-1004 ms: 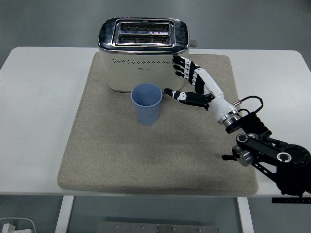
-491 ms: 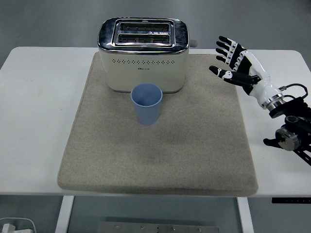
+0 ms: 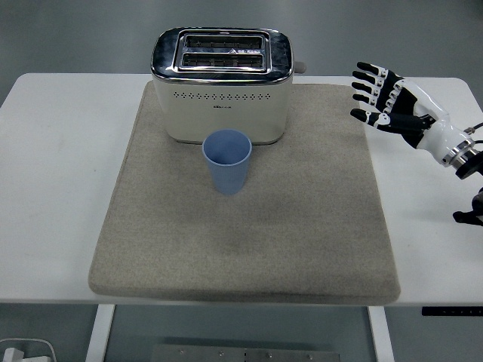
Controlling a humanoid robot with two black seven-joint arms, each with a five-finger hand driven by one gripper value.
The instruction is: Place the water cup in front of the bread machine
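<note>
On the white counter [image 3: 60, 151] a beige mat [image 3: 249, 249] is laid, on which the blue water cup [image 3: 227, 161] is stood upright just in front of the cream bread machine [image 3: 221, 83], while the right robot hand [image 3: 389, 102] is held released, fingers spread, above the mat's right edge.

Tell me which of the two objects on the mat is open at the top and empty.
The light blue plastic cup; its round mouth shows a bare inside, unlike the cream toaster with narrow slots behind it.
</note>
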